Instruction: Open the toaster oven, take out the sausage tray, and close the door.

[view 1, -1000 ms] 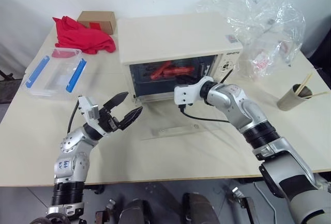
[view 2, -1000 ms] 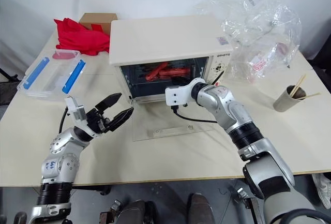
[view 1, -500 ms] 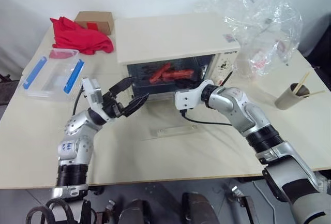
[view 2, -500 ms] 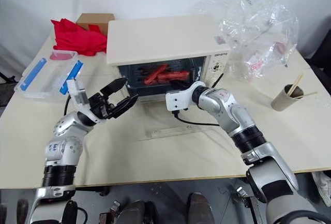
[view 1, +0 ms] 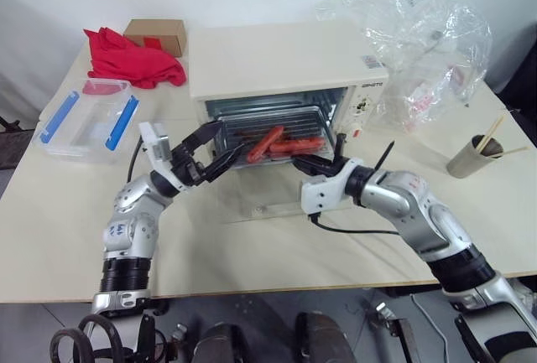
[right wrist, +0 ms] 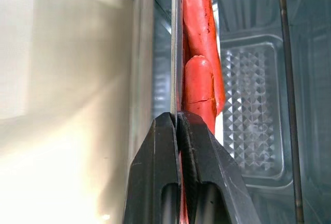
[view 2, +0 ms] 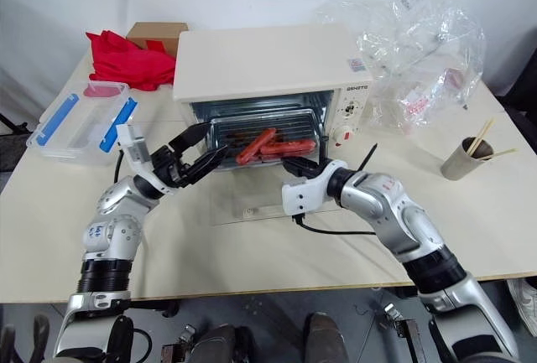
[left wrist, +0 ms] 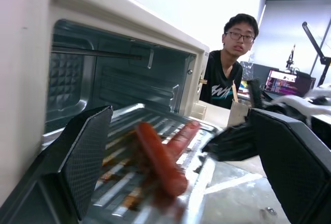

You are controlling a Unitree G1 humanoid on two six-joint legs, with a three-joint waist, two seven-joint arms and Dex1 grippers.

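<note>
The cream toaster oven (view 1: pixel 277 57) stands at mid-table with its glass door (view 1: pixel 262 210) folded down flat on the tabletop. The ribbed silver sausage tray (view 1: pixel 312 123) sticks partly out of the cavity, with red sausages (view 1: pixel 281 141) on it. My right gripper (view 1: pixel 300 162) is shut on the tray's thin front edge (right wrist: pixel 175 53), and the sausages (right wrist: pixel 199 79) lie just past its fingers. My left gripper (view 1: pixel 234 138) is open at the tray's left front corner, holding nothing. In the left wrist view the tray and a sausage (left wrist: pixel 158 157) sit between its spread fingers (left wrist: pixel 88 151).
A clear plastic box with blue clips (view 1: pixel 88 116), a red cloth (view 1: pixel 134 57) and a cardboard box (view 1: pixel 158 34) are at the left. A crumpled plastic bag (view 1: pixel 428 44) and a paper cup with chopsticks (view 1: pixel 474 158) are at the right. A person (left wrist: pixel 232 63) is to the right of the table.
My right gripper has drawn back toward me, and the sausage tray has slid partway out of the oven with it. My left gripper has risen to the oven's opening.
</note>
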